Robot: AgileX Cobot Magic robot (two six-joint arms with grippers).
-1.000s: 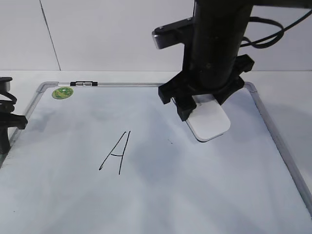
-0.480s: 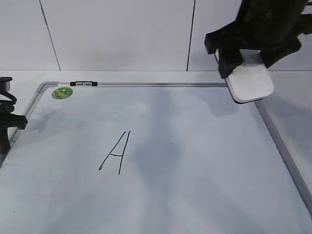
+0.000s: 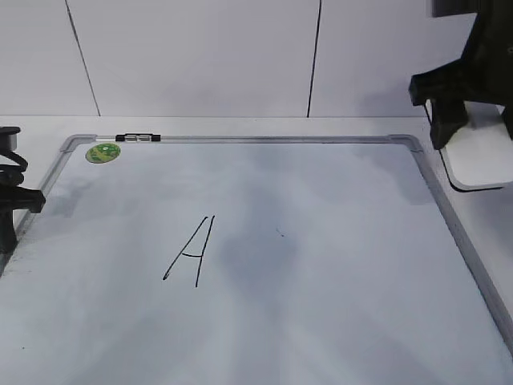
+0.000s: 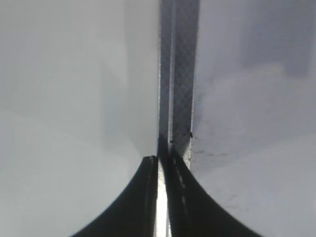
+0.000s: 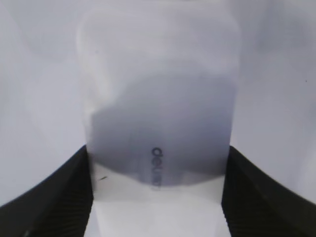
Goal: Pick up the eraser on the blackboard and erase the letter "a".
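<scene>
Blackboard (image 3: 264,329) fills most of the exterior frame, a white dry-erase surface inside a silver-grey frame. At the far left edge of that view the left gripper (image 3: 10,210) sits dark against the board's left rail; its wrist camera shows the two black fingers (image 4: 148,197) pressed together with only a sliver of light between them, holding nothing, right above the metal rail. In the upper left corner of the board sits a round green sticker (image 3: 103,152). Left of centre stands a tall angular capital "A" (image 3: 191,251) in black marker; no lowercase letter shows on the board, only a faint grey smudge at centre. At the upper right, beyond the board's right rail, the right gripper (image 3: 473,112) clamps the eraser (image 3: 479,156). The right wrist view shows the white block (image 5: 158,123) with small grey lettering wedged between the black fingers (image 5: 54,197).
</scene>
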